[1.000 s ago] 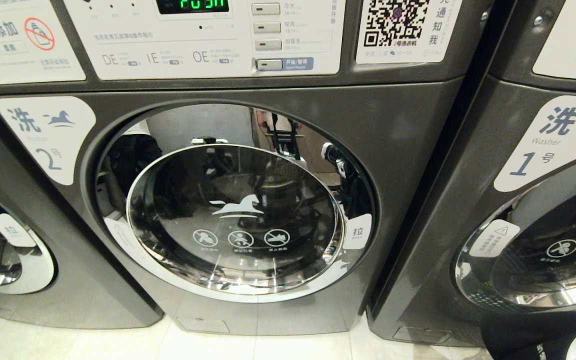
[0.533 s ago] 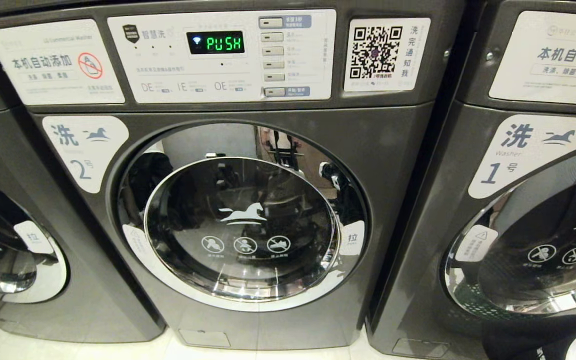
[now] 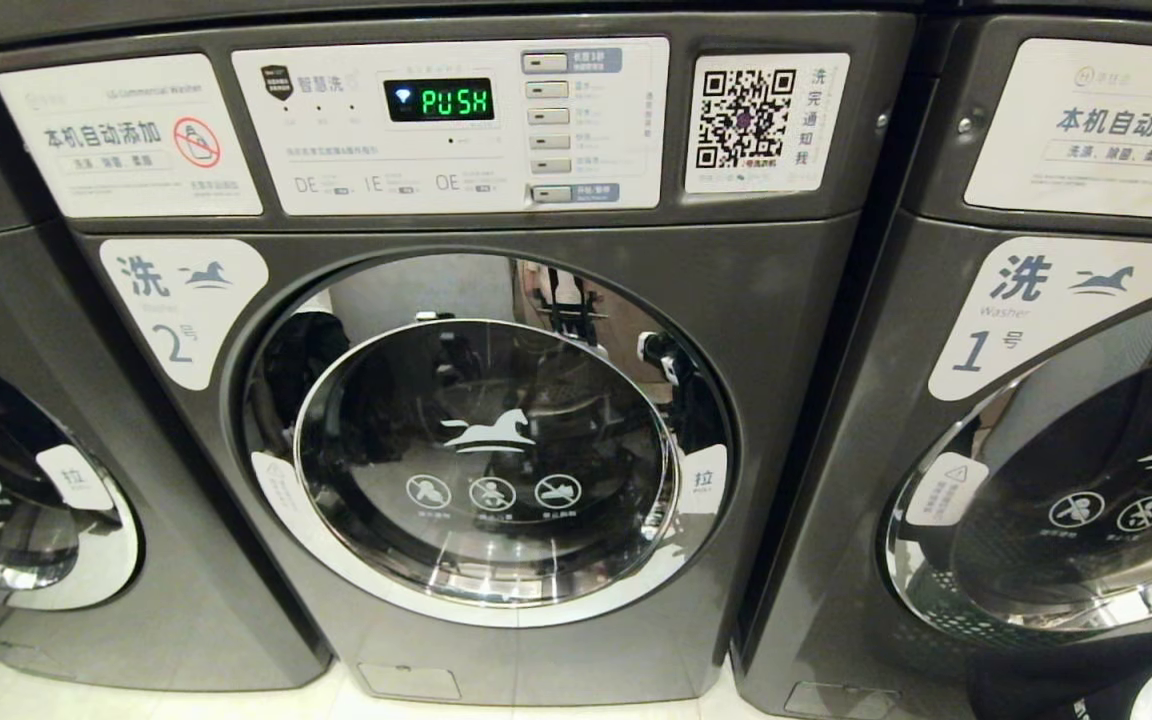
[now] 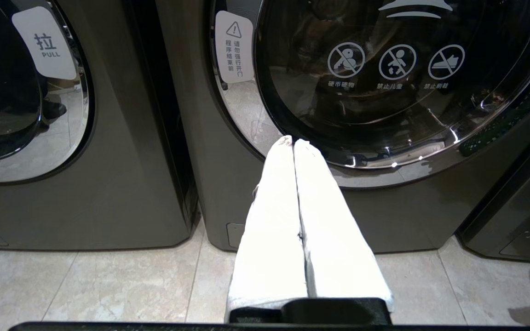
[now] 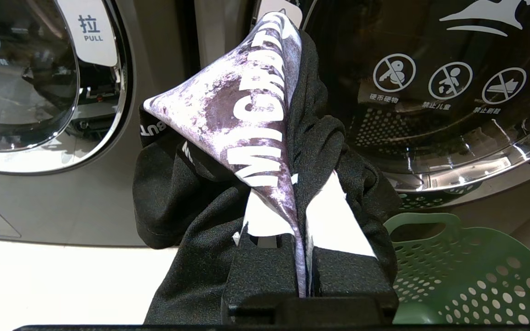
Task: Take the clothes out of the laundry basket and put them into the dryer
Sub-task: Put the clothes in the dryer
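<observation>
The dryer (image 3: pixel 786 300) is the dark grey front-loader numbered 2, straight ahead in the head view, and its round glass door (image 3: pixel 486 460) is closed. My right gripper (image 5: pixel 298 202) is shut on a black garment (image 5: pixel 191 197) with a purple-and-white print, which drapes over the fingers and hides their tips. That garment's edge (image 3: pixel 1056 680) shows at the head view's bottom right corner. The green perforated laundry basket (image 5: pixel 453 266) sits on the floor just beside the right gripper. My left gripper (image 4: pixel 293 141) is shut and empty, held low before the door's lower rim (image 4: pixel 384 170).
More of the same machines stand on both sides: number 1 (image 3: pixel 1036 400) on the right and another (image 3: pixel 16 480) on the left, doors closed. The control panel (image 3: pixel 456 125) reads PUSH. Pale floor tiles (image 4: pixel 85 285) run along the machines' bases.
The head view has tilted upward, so the whole scene has slid down and the full control panel has come into sight. Nothing in the scene itself has moved.
</observation>
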